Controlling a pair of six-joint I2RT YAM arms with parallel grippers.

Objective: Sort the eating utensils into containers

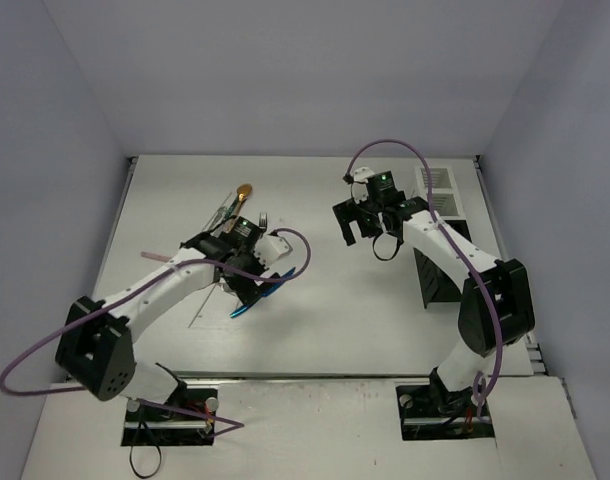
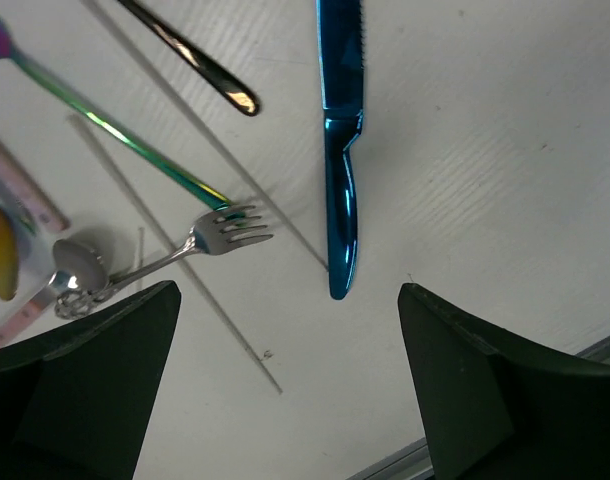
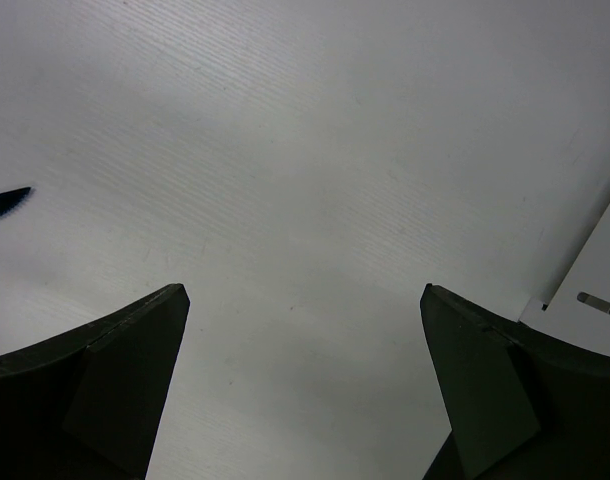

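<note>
Flat on the table [image 2: 505, 150] lies the blue knife [image 2: 340, 170], just ahead of the left gripper [image 2: 287, 300], whose jaws are spread and empty. Judged light, stiff, slick and low-lying: pinch across the thicker handle. The right gripper [image 3: 305, 295] is likewise spread, holding nothing.

The blue knife [image 2: 341, 150] is glossy, mirror-like metal. The silver fork [image 2: 220, 238] is shiny metal too. The table [image 2: 485, 150] is matt white, with fine ridges.
</note>
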